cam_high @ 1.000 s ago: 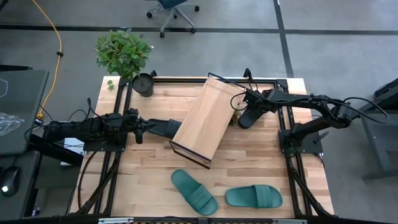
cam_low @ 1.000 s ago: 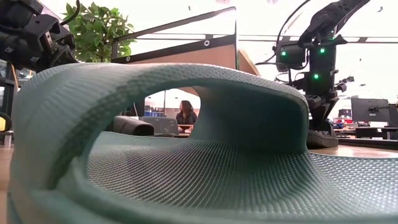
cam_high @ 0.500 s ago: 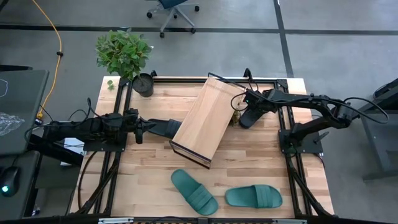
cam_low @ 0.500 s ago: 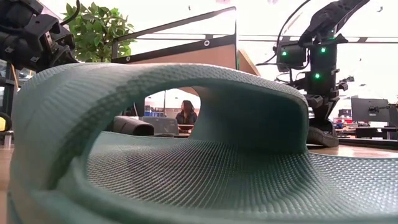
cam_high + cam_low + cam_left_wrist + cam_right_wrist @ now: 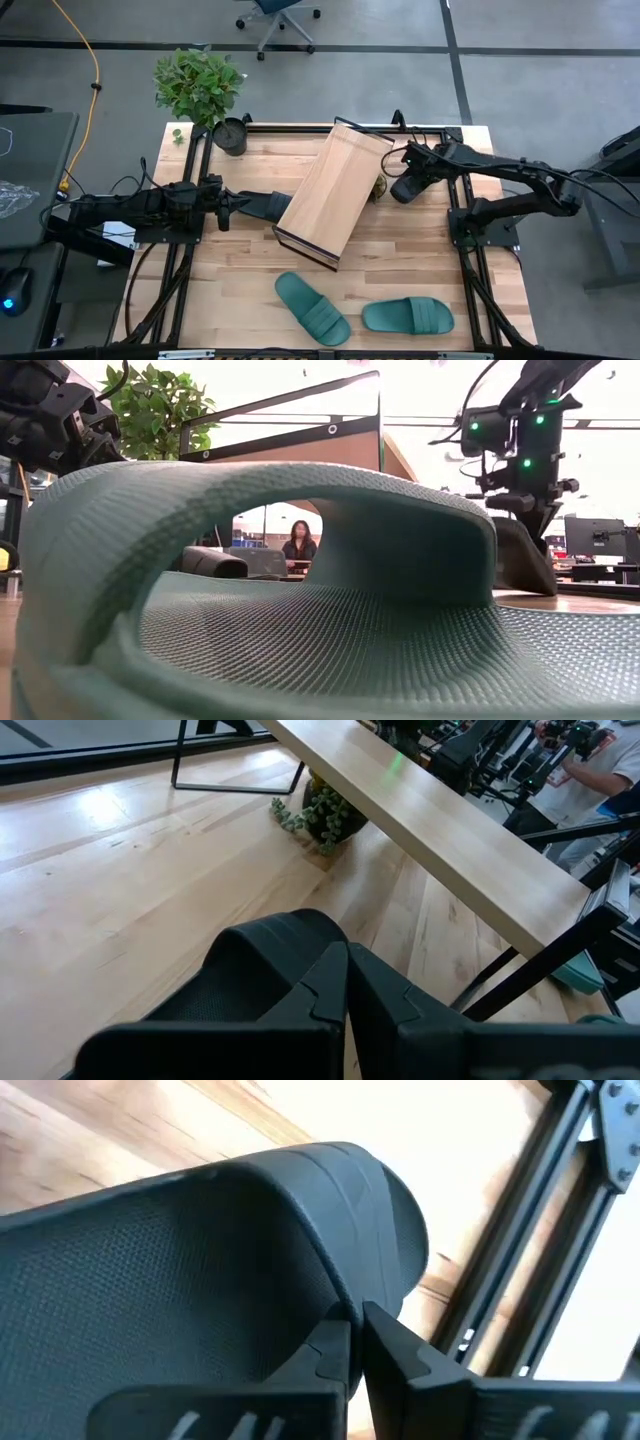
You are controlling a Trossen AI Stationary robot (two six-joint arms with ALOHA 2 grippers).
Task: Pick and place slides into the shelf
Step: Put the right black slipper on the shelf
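Beside slanted wood shelf [image 5: 331, 190], right gripper [image 5: 355, 1342] clamping textured black slide [image 5: 200, 1270]

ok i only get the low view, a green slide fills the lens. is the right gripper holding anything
Observer: Yes, the right gripper is shut on a black slide, beside the shelf.
Operator: and the left one
Observer: The left gripper is shut on nothing; the other black slide lies on the table, on the shelf's other side.
Operator: anything on the shelf
Observer: No. Both green slides lie on the table in front.
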